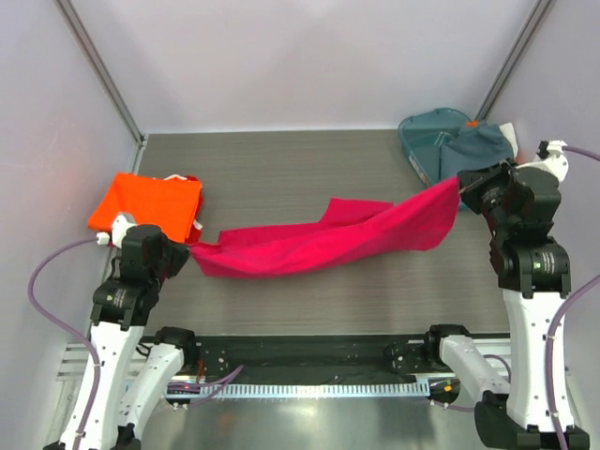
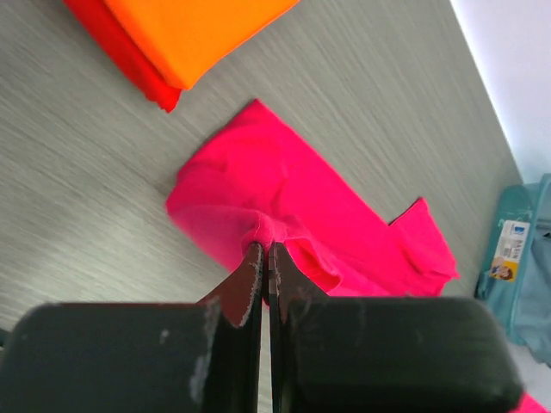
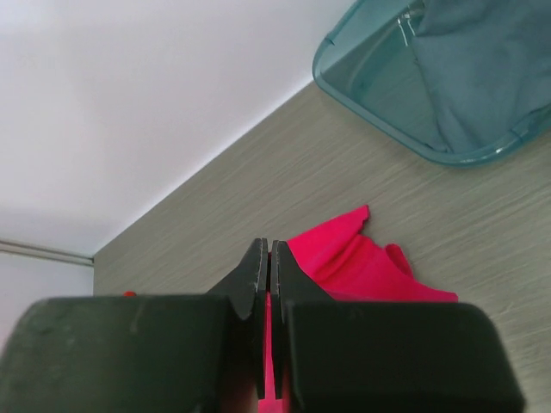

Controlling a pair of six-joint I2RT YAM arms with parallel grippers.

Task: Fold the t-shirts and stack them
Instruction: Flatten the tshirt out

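Observation:
The magenta-pink t-shirt hangs stretched between both grippers across the table's middle, its lower part sagging onto the table. My left gripper is shut on its left end, seen in the left wrist view. My right gripper is shut on its right end and holds it raised, seen in the right wrist view. The orange folded t-shirt lies at the far left, with red cloth under it. A grey-blue t-shirt lies in the teal basket.
The teal basket stands at the back right corner, close behind my right gripper. The table's wall edges run along the back and both sides. A white tag shows on the basket.

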